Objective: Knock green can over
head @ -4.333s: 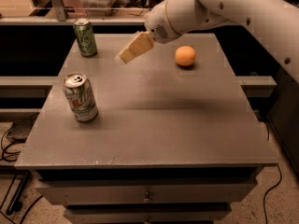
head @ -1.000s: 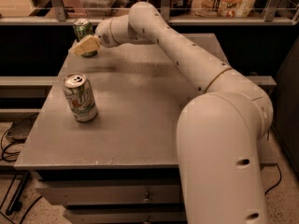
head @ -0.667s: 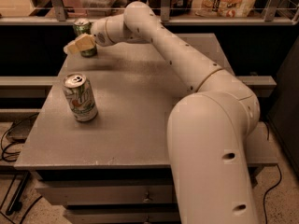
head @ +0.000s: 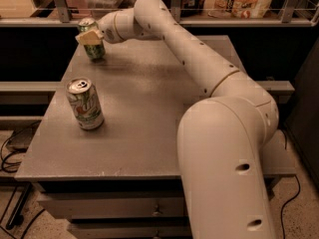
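Since a second ago the gripper (head: 89, 36) has come across from the middle of the counter to the upper half of the green can (head: 94, 52), and the can hasn't shifted. It stands at the far left corner of the counter (head: 149, 108), upright or close to it, silver top showing just above the gripper. You can't tell whether the gripper is apart or together. It sits at the can, touching it or just beside it.

The arm (head: 199, 63) reaches diagonally from the near right edge across to that far corner. The white can (head: 85, 106) stands by the left edge, nearer you, well apart from the gripper.

The step in hand looks like the grasp itself: the fingers are lined up, but you can't tell whether the grip is done. Next you need a firm grip, high on the can, and then a lift. Keep the grip closed so it doesn't drop, and stay clear of the white can.
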Available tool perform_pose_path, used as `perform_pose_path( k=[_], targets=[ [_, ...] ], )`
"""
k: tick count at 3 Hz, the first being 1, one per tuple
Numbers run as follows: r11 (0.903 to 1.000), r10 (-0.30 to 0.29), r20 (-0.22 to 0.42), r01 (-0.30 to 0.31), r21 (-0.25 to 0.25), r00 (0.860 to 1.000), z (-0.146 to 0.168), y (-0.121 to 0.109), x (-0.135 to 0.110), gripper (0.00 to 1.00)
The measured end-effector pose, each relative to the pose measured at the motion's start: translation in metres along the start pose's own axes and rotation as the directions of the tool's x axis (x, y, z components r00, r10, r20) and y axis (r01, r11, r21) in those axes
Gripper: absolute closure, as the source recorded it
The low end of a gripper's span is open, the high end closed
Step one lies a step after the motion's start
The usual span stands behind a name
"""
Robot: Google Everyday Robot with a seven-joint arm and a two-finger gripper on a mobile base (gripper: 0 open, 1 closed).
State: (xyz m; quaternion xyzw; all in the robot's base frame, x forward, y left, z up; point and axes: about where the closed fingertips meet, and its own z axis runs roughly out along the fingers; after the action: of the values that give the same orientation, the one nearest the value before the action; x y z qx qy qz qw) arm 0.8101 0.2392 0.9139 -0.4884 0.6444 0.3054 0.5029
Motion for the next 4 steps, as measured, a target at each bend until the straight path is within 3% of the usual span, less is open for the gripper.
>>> perform_pose_path(
  k=[1,2,3,4],
  targets=[
    [0.9949,-0.078,-0.143,0.086,0.053,0.987,-0.038,-0.006,-0.001,0.92],
    [0.9772,-0.174,-0.356,0.206,0.054,0.918,-0.083,-0.007,0.001,0.88],
    [0.9672,-0.224,-0.527,0.253,-0.017,0.82,-0.113,0.002,0.017,0.65],
    [0.9699,-0.242,-0.632,0.201,-0.137,0.736,-0.129,0.029,0.046,0.42]
  ],
)
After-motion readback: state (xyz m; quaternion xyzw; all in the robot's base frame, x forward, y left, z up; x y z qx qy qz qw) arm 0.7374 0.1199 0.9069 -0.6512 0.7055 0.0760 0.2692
